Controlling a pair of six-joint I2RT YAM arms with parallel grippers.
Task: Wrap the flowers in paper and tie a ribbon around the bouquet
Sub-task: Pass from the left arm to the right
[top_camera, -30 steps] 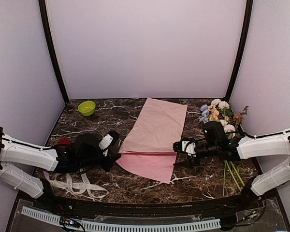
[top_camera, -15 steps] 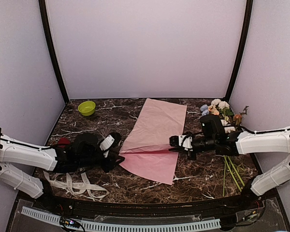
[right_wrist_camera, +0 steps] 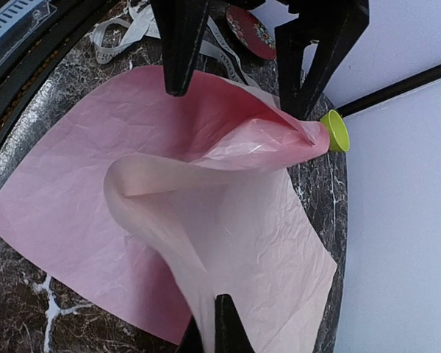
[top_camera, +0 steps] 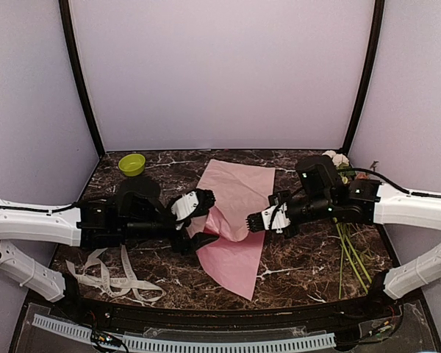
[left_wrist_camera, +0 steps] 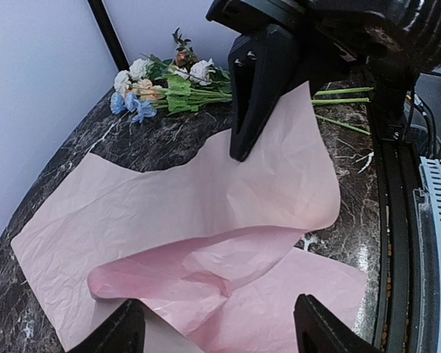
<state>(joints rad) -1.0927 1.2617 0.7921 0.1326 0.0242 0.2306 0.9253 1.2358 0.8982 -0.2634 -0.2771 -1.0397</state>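
Note:
The pale pink paper (top_camera: 239, 187) lies mid-table with its middle lifted in a fold between my grippers. My right gripper (top_camera: 253, 220) is shut on that raised fold; in the right wrist view the sheet (right_wrist_camera: 228, 220) runs up into the closed right gripper (right_wrist_camera: 214, 327). My left gripper (top_camera: 203, 219) stands open at the paper's left side, its fingertips (left_wrist_camera: 122, 331) set wide apart over the sheet (left_wrist_camera: 169, 198) without clamping it. The flowers (top_camera: 339, 162) lie at the back right, stems toward the front, and show as flowers (left_wrist_camera: 169, 77) in the left wrist view. The ribbon (top_camera: 110, 276) lies looped at the front left.
A green bowl (top_camera: 132, 164) stands at the back left. A red patterned disc (right_wrist_camera: 250, 33) lies near the ribbon (right_wrist_camera: 125, 29) behind the left arm. Purple walls close in the dark marble table (top_camera: 309, 272) on three sides.
My right gripper moved up and slightly left and shut on the paper's raised fold. My left gripper opened, let go of the paper and shifted right.

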